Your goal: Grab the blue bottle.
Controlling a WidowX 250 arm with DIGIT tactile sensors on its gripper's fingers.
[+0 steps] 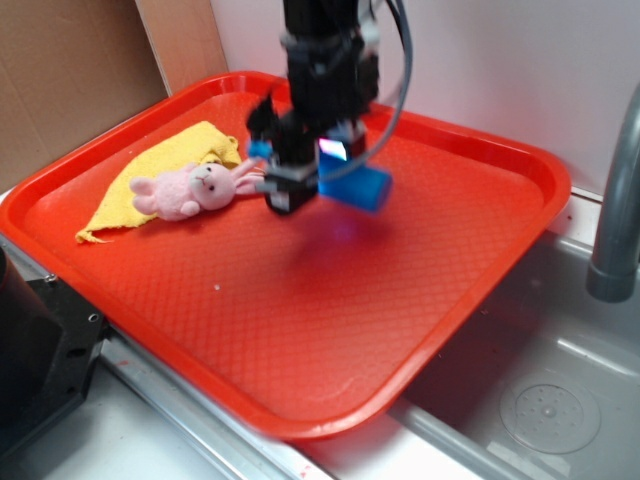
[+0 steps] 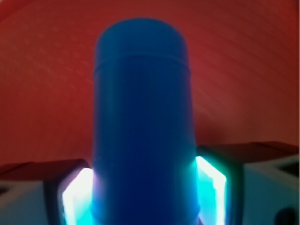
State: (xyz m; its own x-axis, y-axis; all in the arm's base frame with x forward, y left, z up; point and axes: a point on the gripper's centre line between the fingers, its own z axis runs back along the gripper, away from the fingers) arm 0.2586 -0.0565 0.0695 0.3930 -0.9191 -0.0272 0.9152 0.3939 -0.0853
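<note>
Claw: the black robot claw (image 1: pixel 318 172) hangs from its dark arm over the upper middle of the tray, clamped on the bottle. In the wrist view the two pale fingers (image 2: pixel 77 197) press against either side of the bottle's lower body, glowing white and cyan where they meet it.

Task item: the small bright-blue plastic bottle (image 1: pixel 362 186) is held in the claw, its cylindrical body sticking out to the right of the claw in the exterior view. It sits clear of the tray floor — a dark shadow with a faint blue tint lies on the tray beneath it. In the wrist view the blue bottle (image 2: pixel 143 122) fills the centre of the frame, flat end uppermost, with red tray behind it.

Tray: a large red plastic tray (image 1: pixel 300 330) with a textured floor and raised rim.

Soft toy: a small pink plush bunny (image 1: pixel 195 190) lies on its side near the tray's left end, just left of the claw; whether an ear touches the claw cannot be told.

Cloth: a crumpled yellow cloth (image 1: pixel 165 165) lies under and behind the bunny.

Surroundings: a grey metal sink basin (image 1: pixel 545 395) at lower right, with a grey pipe (image 1: pixel 615 220) at the right edge.
</note>
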